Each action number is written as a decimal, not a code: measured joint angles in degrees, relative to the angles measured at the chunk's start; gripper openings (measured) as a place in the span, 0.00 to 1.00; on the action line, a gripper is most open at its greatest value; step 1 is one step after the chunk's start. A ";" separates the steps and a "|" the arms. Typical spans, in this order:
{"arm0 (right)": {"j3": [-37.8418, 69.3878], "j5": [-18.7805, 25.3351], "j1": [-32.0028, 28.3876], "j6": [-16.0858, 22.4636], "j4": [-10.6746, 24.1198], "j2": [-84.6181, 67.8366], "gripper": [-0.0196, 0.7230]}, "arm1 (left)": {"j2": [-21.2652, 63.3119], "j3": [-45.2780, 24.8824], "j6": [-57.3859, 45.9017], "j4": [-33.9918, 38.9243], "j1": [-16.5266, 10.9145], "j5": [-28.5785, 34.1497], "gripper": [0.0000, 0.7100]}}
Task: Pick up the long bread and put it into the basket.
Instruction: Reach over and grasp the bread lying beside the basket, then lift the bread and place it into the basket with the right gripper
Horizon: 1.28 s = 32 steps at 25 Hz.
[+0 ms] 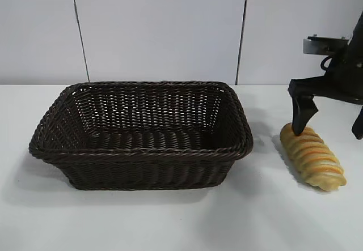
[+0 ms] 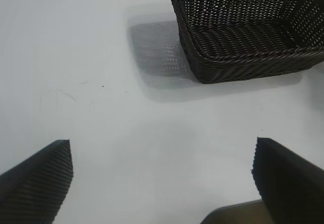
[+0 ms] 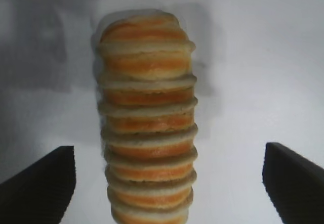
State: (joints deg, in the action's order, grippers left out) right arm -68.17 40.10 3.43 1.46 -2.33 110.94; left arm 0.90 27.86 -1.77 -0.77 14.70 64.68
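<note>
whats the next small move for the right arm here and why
Probably close the fingers on the bread. The right gripper is low over it, pointing down; in the wrist view the loaf runs between the two open fingers with a gap on each side, and it lies on the table, not yet held. The basket sits beside it. The left gripper hangs open, away from the bread.

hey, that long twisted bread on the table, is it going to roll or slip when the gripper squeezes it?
The long bread is rounded and lies loose on the table, so a nudge from one side could probably roll it. Its spiral ridges likely give the fingers some bite. The right gripper straddles it with gaps on both sides, so an even squeeze seems feasible.
</note>
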 joint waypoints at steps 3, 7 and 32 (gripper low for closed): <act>0.00 0.00 0.06 0.60 -0.94 0.84 0.33 | 0.00 0.00 0.00 0.00 0.00 0.00 0.98; 0.00 0.00 0.17 1.75 -0.94 0.89 0.11 | 0.00 0.00 0.00 0.05 0.00 0.00 0.98; -12.50 14.97 3.32 -0.18 -1.70 -10.82 0.08 | 0.00 0.00 0.00 0.05 0.00 -0.05 0.98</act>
State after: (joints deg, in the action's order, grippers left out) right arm -80.67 55.07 6.75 1.28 -4.03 100.12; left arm 0.90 27.86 -1.77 -0.72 14.70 64.63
